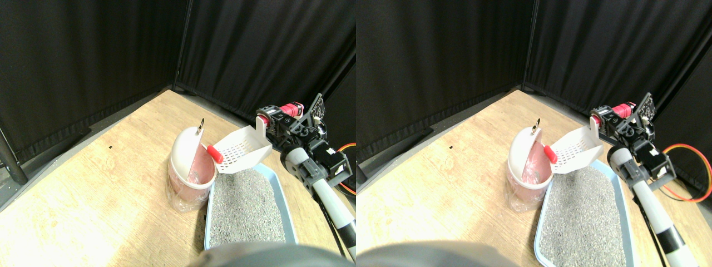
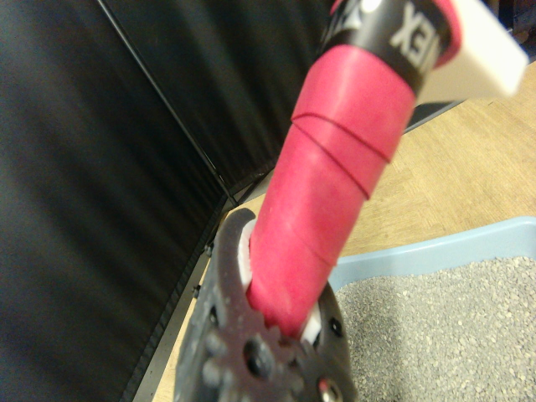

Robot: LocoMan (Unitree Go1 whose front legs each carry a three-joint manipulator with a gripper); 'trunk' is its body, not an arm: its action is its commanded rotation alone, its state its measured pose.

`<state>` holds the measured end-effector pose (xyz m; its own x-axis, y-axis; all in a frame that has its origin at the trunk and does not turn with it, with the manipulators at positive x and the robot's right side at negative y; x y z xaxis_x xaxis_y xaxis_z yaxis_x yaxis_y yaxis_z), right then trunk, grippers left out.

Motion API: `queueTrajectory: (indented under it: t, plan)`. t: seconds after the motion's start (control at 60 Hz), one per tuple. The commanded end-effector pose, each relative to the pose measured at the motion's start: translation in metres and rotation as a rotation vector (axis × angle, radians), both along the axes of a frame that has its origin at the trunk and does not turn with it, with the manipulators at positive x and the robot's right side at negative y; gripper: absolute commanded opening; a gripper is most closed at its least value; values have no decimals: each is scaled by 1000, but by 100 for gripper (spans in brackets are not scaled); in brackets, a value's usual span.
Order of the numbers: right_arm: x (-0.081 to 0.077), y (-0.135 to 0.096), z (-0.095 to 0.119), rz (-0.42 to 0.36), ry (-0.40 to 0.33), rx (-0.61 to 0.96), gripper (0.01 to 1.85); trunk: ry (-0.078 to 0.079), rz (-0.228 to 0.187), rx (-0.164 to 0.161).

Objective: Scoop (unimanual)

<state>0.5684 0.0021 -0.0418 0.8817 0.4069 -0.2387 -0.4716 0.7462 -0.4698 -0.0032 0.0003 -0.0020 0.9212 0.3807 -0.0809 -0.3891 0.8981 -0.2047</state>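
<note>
A white slotted scoop (image 1: 242, 151) hangs in the air, tilted down toward a white bin with a pink liner (image 1: 189, 167). A small red piece (image 1: 214, 154) sits at the scoop's front lip, right over the bin's opening. My right gripper (image 1: 278, 119) is shut on the scoop's red wrapped handle (image 2: 327, 184), which runs into the dark jaw in the wrist view. Below the scoop lies a light blue tray (image 1: 278, 186) filled with grey litter (image 1: 245, 206).
The bin stands touching the tray's left side on a wooden floor (image 1: 100, 183). Black curtains (image 1: 83, 55) close off the back and left. An orange cable (image 1: 347, 147) loops at the right, behind my arm.
</note>
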Motion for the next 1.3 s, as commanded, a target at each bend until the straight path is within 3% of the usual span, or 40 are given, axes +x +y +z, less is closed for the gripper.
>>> queueTrajectory:
  t: [0.017,0.15,0.183,0.317,0.367,0.4,0.65,0.85,1.3]
  plan:
    - [-1,3,4,-17,-22,-3,5,7,34,-6]
    - [-2,2,4,-20,-14,10,5,7,34,-6]
    - [-2,1,3,-18,-17,15,12,7,34,-6]
    - [-1,-1,2,-24,-16,22,6,7,34,-6]
    - [0,-3,1,-27,-22,25,17,13,22,0]
    - [0,-5,0,-27,-23,49,5,13,21,2]
    - [0,-22,-6,-69,-34,174,5,18,-5,7]
    - [-5,-48,-16,-123,-22,338,5,24,-32,21]
    - [-17,-110,-41,-193,-92,596,5,31,-140,69]
